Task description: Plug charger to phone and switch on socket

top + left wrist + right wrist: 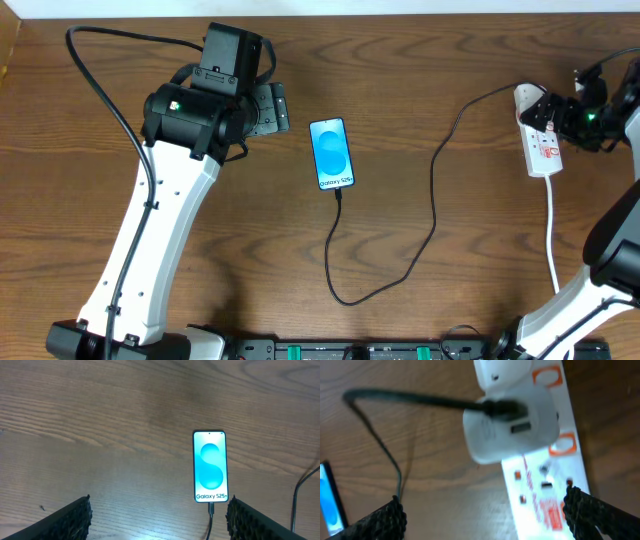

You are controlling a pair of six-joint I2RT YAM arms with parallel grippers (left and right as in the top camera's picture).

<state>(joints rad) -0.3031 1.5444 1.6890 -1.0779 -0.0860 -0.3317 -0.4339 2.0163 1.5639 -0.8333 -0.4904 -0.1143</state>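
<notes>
Looking down from overhead, the phone (332,154) lies face up near the middle of the wooden table (420,60), its blue screen lit. The charger (434,200) meets the phone's lower edge, loops toward the bottom of the frame, then climbs right to the socket (541,150) at the upper right. The left gripper (278,110) sits in the upper left, just left of the phone and apart from it. The right gripper (550,118) hovers over the socket's upper end.

In the left wrist view, the phone (210,466) lies right of centre with the charger (211,512) plugged into its lower edge. The left gripper (160,520) stands wide with nothing between its fingers (70,521), which sit at the two lower corners.

In the right wrist view, the socket (542,497) runs down the right side, blurred, with a white adapter (512,430) on it and the charger (410,399) leaving leftward. The right gripper (485,520) is spread wide and empty above it, and the phone's edge (330,502) shows at lower left.
</notes>
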